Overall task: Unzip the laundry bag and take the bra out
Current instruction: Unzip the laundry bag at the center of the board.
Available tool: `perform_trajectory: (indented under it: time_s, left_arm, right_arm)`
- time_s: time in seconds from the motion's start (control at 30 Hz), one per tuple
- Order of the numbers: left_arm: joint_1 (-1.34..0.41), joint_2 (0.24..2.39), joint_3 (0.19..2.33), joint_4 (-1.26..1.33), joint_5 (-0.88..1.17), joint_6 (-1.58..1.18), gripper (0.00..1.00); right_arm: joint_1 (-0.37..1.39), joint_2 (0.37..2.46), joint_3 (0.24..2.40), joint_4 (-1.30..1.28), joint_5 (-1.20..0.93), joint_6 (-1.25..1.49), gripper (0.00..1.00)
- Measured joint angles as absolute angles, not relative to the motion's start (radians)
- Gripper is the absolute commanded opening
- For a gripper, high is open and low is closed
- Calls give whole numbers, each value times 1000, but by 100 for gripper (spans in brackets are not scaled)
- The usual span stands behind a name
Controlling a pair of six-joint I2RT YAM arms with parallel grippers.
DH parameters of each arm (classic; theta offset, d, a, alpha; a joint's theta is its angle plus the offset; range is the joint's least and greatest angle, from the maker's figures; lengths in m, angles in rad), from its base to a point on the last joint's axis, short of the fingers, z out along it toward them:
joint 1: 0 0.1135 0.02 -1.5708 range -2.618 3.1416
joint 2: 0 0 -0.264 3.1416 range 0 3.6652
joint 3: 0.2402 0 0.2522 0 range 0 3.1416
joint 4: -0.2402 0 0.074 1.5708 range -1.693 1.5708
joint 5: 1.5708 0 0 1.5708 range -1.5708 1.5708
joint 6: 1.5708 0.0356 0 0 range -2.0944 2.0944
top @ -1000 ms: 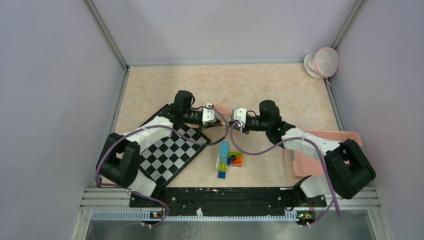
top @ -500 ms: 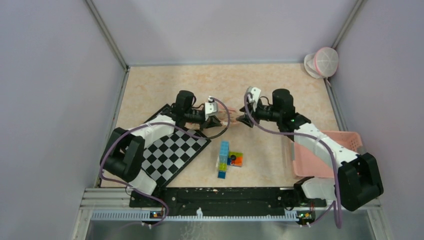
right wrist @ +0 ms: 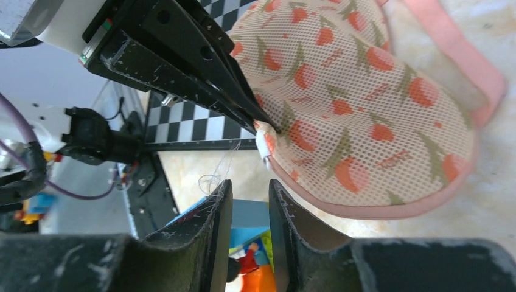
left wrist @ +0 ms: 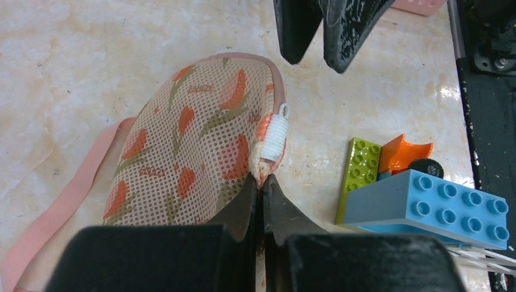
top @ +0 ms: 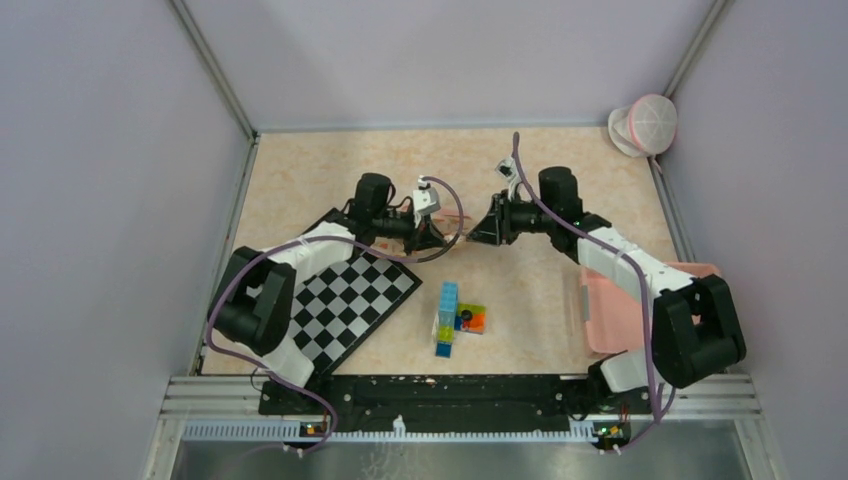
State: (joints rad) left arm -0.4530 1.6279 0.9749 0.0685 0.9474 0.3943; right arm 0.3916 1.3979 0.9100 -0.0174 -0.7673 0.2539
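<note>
Soft and floppy, the orange-flowered mesh laundry bag [left wrist: 195, 146] lies on the marbled tabletop [left wrist: 73, 73], edge pinched in the left gripper [left wrist: 263, 180], right gripper [right wrist: 249, 185] parted and empty near its white ribbed tab [left wrist: 277, 131], probably the best hold.

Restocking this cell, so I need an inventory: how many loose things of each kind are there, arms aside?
Mesh laundry bag: 1
Checkerboard: 1
Brick toy: 1
Pink basket: 1
Round pink-white item: 1
Total: 5
</note>
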Motion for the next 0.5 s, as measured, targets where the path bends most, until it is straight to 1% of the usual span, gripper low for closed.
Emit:
perform_trajectory:
  time_s: [0.2, 0.5]
  left_arm:
    - [-452, 1631, 982, 68, 948, 348, 0]
    - [-452, 1634, 986, 69, 952, 318, 0]
  right_arm:
    - [392, 1457, 910, 27, -835, 362, 25]
    - [389, 1507, 910, 60, -855, 422, 24]
